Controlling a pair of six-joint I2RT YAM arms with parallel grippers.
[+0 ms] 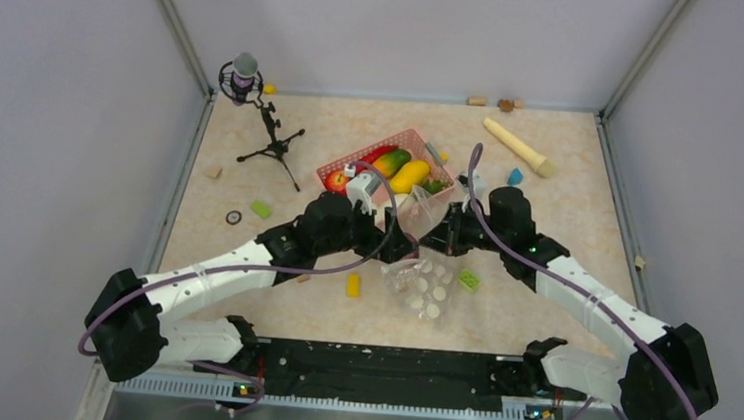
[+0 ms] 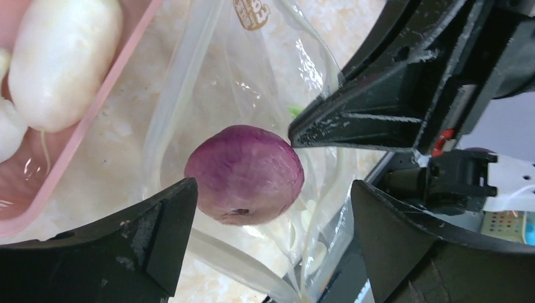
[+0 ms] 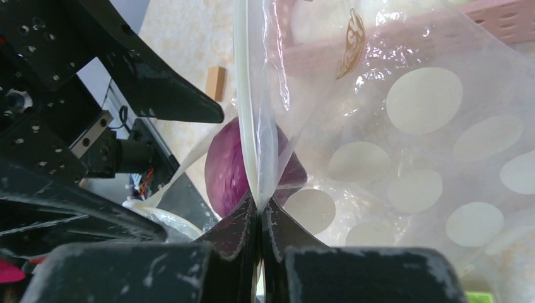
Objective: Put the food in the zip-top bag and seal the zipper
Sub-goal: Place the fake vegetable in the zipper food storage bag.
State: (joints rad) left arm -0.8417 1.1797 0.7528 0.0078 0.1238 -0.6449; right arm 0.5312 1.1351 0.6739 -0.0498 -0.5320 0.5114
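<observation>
Claw work at the middle of the desk (image 1: pixel 580 186): the right claw (image 3: pixel 258 205) was pressed together on the mouth edge of the zip-top bag (image 3: pixel 429 101). It pinched the zipper (image 3: pixel 249 95) strip and lifted that lip, apparently to keep the opening up for loading. The left claw (image 2: pixel 272 189) stood apart, its fingers (image 2: pixel 158 221) on either side of the purple onion (image 2: pixel 243 173). The onion sat within the clear film just below the raised lip; whether either finger touched it could not be told. The wide spread suggested the onion was being let go into the bag rather than gripped.

The bag's dotted body trailed from the two claws toward the near edge. A green block (image 1: pixel 468 279) lay just beside it and a yellow block (image 1: pixel 352 285) near its left side. Behind the claws, toward the far edge, the pink basket (image 1: pixel 357 154) held the rest of the food. Among it were a yellow mango (image 1: pixel 409 176), a red apple (image 1: pixel 336 180) and a white piece (image 2: pixel 63 57), placed close enough for short carries. With so much left in the basket, loading looked barely begun, and the zipper was open. A microphone (image 1: pixel 246 68) on a tripod stood near the far left corner.
</observation>
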